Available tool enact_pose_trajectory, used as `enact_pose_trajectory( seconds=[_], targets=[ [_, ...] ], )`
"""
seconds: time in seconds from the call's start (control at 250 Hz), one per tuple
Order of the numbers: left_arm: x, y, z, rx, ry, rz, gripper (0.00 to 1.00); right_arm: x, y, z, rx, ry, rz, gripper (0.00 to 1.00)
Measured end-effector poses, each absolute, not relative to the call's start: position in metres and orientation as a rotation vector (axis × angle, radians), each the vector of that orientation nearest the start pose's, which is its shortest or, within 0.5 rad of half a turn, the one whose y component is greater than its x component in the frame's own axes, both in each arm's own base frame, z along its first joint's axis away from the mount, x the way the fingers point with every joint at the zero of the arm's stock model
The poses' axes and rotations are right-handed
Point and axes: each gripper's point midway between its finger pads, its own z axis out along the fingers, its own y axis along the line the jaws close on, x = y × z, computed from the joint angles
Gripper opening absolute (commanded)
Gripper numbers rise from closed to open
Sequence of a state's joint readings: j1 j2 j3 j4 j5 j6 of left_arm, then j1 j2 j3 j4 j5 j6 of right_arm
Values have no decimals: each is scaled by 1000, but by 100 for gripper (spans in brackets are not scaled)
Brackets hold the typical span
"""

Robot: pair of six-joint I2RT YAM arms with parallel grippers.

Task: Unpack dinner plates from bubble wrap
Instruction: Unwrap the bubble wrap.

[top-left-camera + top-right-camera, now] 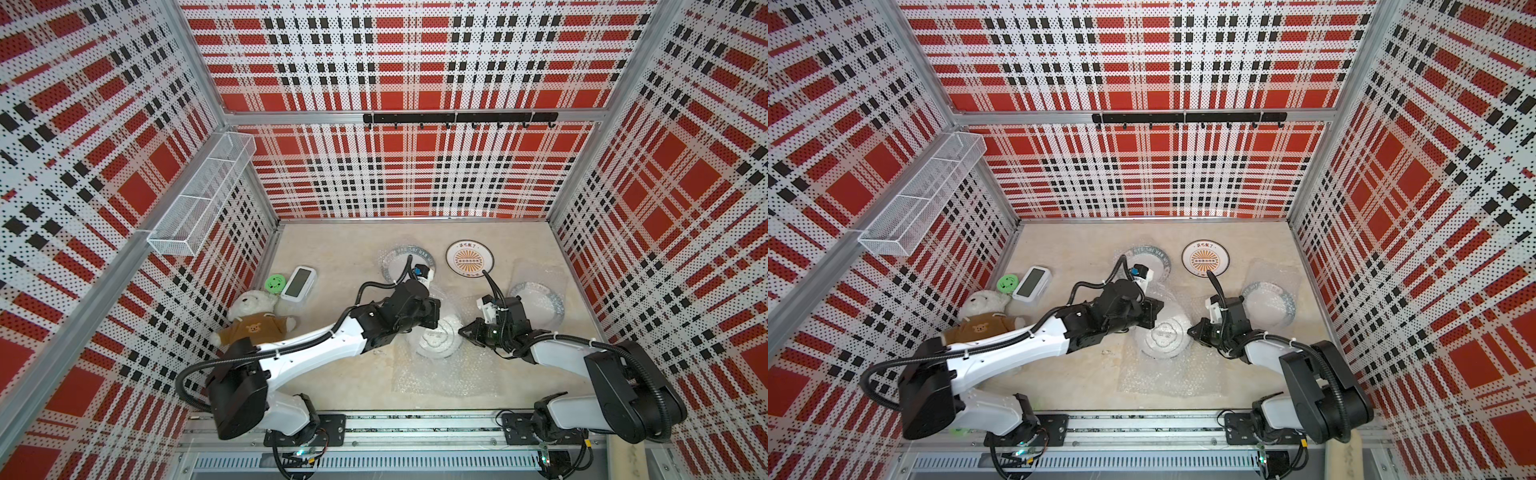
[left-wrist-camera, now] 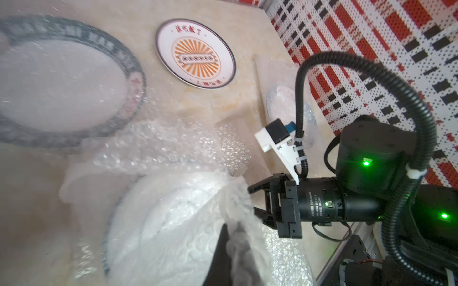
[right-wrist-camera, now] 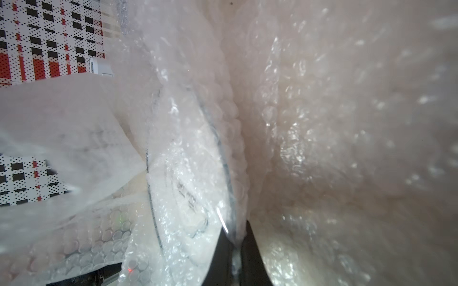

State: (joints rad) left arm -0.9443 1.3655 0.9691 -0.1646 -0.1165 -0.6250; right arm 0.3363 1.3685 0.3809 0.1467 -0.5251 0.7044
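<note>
The left gripper (image 2: 233, 239) is clenched on a raised fold of clear, whitish small-bubble bubble wrap (image 2: 178, 205). The right gripper (image 2: 251, 200), facing it, is pinched tight on the same bundle's right edge. A round white wrapped dinner plate (image 1: 436, 341) sits inside that bundle at the middle of the beige table (image 1: 340, 386), on a flat loose sheet of wrap (image 1: 449, 380). Farther back lies a bare plate with an orange sunburst centre (image 1: 469, 258), flanked by a dark-banded wrapped plate (image 1: 399, 259) and, towards the right wall, another wrapped plate (image 1: 538, 303).
</note>
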Motion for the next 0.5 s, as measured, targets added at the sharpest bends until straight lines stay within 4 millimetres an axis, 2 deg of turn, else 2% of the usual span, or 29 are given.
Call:
enact_pose_trajectory(
  seconds=[0.232,0.388,0.5],
  targets=[
    [270,-274,207,90,2162,-688,0,256,178,37,222,2568,1054,0],
    [258,-227,205,-37,2137,-615,0,256,175,41,226,2574,1024,0],
    [249,-195,192,-120,2146,-563,0,259,175,45,215,2571,1016,0]
  ],
)
